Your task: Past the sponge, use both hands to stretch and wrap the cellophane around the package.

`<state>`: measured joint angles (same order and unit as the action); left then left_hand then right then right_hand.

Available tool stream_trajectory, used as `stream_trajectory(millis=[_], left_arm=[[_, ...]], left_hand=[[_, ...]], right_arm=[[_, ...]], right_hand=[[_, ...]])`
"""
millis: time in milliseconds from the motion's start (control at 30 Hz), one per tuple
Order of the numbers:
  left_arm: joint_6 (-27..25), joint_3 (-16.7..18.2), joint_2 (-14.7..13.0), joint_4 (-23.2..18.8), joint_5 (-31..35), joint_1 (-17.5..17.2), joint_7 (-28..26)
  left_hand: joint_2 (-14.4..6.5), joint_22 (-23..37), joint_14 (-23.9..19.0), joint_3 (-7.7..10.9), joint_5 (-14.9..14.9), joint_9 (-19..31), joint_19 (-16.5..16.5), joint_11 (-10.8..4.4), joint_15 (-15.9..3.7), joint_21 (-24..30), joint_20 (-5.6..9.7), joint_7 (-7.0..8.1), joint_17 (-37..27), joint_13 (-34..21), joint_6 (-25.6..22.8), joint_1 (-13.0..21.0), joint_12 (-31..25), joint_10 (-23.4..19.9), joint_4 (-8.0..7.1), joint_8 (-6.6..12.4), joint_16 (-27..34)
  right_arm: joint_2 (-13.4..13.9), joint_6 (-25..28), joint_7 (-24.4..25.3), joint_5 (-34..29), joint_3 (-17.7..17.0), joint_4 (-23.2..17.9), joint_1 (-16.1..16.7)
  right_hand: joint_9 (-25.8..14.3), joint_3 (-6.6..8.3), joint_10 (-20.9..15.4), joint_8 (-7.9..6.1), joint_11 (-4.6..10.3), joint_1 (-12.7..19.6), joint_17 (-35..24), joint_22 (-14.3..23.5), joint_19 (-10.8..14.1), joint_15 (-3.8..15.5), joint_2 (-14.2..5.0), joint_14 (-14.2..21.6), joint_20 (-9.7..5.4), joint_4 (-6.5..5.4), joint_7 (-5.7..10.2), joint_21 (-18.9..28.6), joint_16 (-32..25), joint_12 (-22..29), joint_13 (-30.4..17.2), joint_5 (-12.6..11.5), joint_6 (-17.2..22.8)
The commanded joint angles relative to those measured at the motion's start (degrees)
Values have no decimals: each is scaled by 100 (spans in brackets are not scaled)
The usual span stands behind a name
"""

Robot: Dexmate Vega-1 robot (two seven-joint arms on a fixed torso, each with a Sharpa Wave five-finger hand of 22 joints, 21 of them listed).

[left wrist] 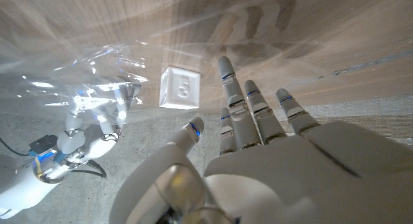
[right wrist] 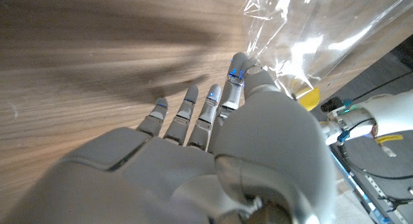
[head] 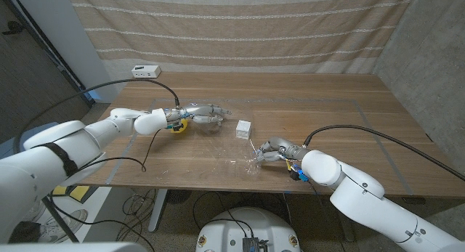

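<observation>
Small white cube package (head: 243, 128) sits mid wooden desk (head: 327, 107). Clear crinkly cellophane sheet (head: 240, 156) spread around pkg. Left robot hand (head: 200, 113) part open near far-left edge; right robot hand (head: 270, 152) pinches near edge (yellow sponge (head: 178, 126) just left). Step: stretching. Next: pull film over pkg.
</observation>
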<state>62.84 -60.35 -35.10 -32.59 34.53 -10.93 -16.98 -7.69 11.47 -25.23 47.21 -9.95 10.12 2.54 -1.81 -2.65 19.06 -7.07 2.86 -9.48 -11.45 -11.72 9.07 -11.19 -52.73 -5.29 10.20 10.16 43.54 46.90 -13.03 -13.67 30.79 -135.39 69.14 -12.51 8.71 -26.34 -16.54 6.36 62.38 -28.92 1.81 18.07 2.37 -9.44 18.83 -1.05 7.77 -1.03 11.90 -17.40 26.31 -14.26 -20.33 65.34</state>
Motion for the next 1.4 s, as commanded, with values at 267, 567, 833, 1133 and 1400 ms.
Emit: stream_trajectory(millis=[267,567,833,1133,1400], left_arm=[[-445,466,-394,-1066,-220,-443,509],[-603,737,-481,-1416,-251,-634,720],[-741,961,-587,-1731,-332,-826,928],[-792,1143,-641,-1926,-350,-965,1035],[-841,1258,-661,-2022,-351,-1050,1074]], left_hand=[[-111,1,40,5,-23,13,-9,33,-156,-9,-9,9,-9,-3,46,40,5,45,22,13,2],[-105,3,58,8,-21,14,-27,73,-162,-18,-6,-6,-7,-3,9,39,-22,1,31,36,4],[-116,5,7,18,-18,15,-3,121,-260,-14,34,-139,-4,-1,-235,36,-131,-353,42,110,39],[-101,6,-23,20,-15,15,4,154,-262,-13,35,-132,2,0,-282,34,-103,-342,56,106,43],[-97,7,-38,22,-13,15,4,196,-226,-15,39,-122,4,0,-273,34,-93,-354,67,87,40]], right_arm=[[-478,-2410,1825,4078,-1359,956,619],[-530,-3338,1835,4846,-1258,1482,443],[-463,-3769,1947,5014,-1080,1689,152],[-637,-4182,1954,4908,-640,2075,-338],[-980,-4800,1702,4654,-225,2632,-844]], right_hand=[[-176,15,-132,-95,-15,-11,-297,966,246,578,-113,222,47,-138,70,586,-259,196,-138,116,-123],[-315,17,-225,-178,-13,40,-675,998,308,626,-105,496,45,-192,102,642,-637,380,-298,194,-194],[-409,14,-176,-220,74,73,-1002,1029,398,649,-107,465,50,-237,113,717,-876,481,-428,254,-272],[-398,-23,-279,-219,63,175,-1827,1251,950,828,-86,1176,-74,-261,115,1195,-1908,665,-671,376,-318],[-406,-58,-334,-215,105,204,-2202,1403,934,894,-92,1116,-114,-285,157,1383,-2294,719,-777,435,-339]])
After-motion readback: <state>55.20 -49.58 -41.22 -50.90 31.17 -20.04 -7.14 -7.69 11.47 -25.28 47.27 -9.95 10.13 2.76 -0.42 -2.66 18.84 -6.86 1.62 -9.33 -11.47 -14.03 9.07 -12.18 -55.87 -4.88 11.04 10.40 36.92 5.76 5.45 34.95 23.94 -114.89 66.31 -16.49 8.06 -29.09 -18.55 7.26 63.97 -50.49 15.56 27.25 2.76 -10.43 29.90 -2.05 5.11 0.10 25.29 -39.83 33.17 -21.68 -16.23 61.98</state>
